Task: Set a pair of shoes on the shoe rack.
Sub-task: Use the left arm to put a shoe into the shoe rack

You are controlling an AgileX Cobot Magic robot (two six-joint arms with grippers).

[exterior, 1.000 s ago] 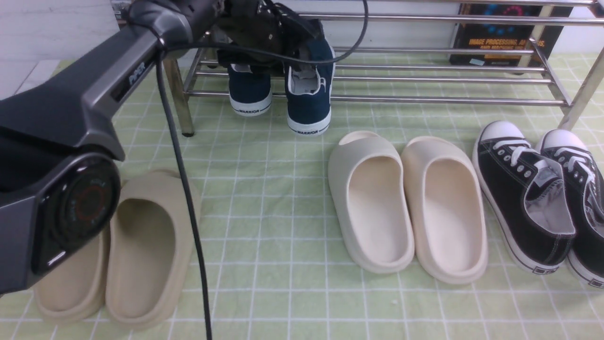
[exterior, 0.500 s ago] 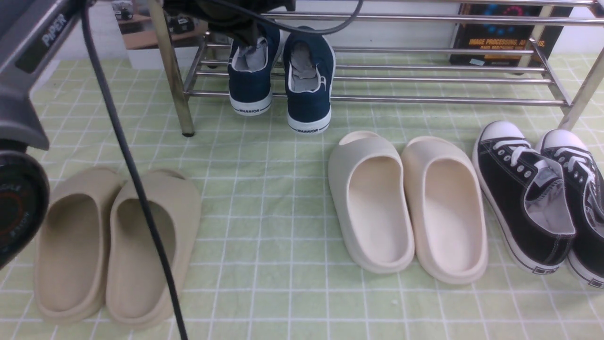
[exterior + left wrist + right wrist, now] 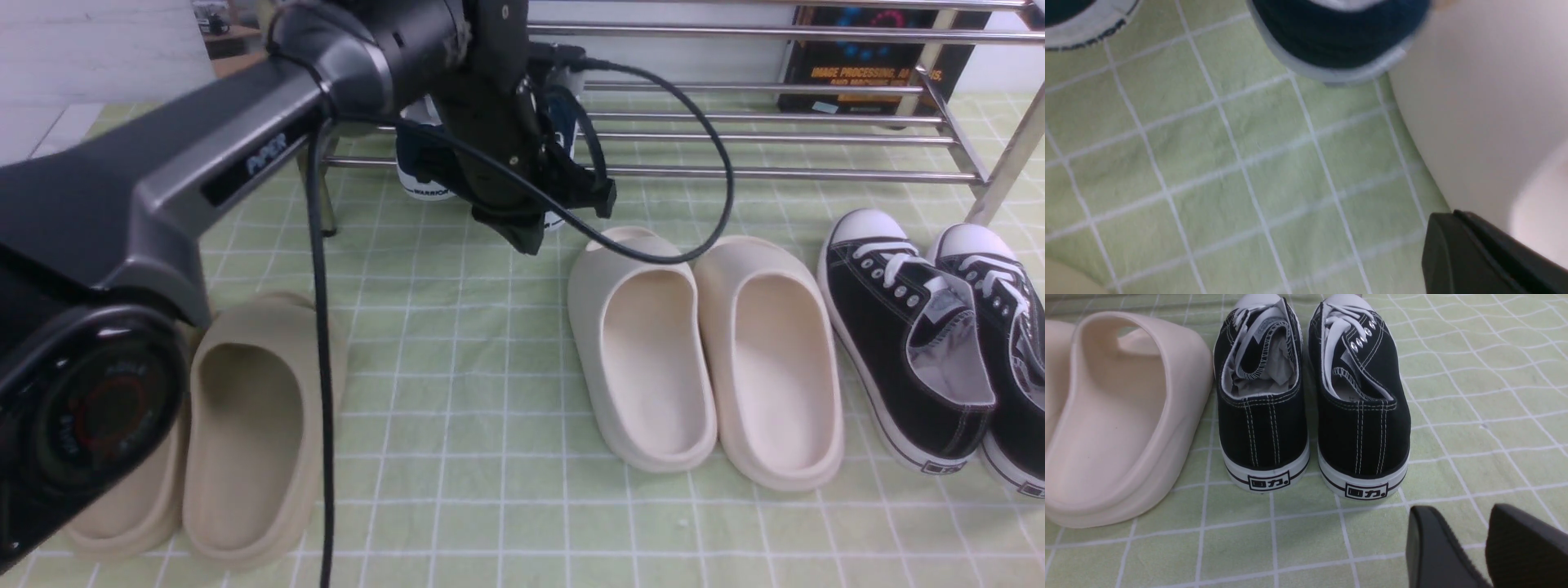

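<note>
**Navy pair on the rack, left gripper closed and empty**

In the front view the shoe rack (image 3: 775, 173) spans the far side from 11 o'clock to 2 o'clock, its chrome bars running crosswise above a green checked cloth (image 3: 457, 343). The navy shoes (image 3: 415, 167) sit at its left end, toward 12 o'clock. Their toes lie in over the lower bars and their white heels poke out past the front bar toward 6 o'clock. Most of the pair is hidden by the left arm (image 3: 204, 171), which reaches in from 8 o'clock.

The left gripper (image 3: 525, 237) points down just in front of the right-hand shoe's heel, its fingers pressed together with nothing between them. The left wrist view shows two closed dark fingertips at the edge of a cream slide, with a navy heel beyond them. Whether that heel touches the cloth cannot be told.

The cream slides (image 3: 645, 359) lie side by side toward 4 o'clock, and the black sneakers (image 3: 914, 351) with white toe caps lie just beside them at 3 o'clock. The beige slides (image 3: 245, 441) are at 8 o'clock, partly behind the arm. A dark box (image 3: 865, 57) with orange print stands behind the rack at 1 o'clock.

The right gripper (image 3: 1466, 522), seen only from its own wrist camera, hangs over the cloth behind the black sneakers' heels, fingers parted and holding nothing
</note>
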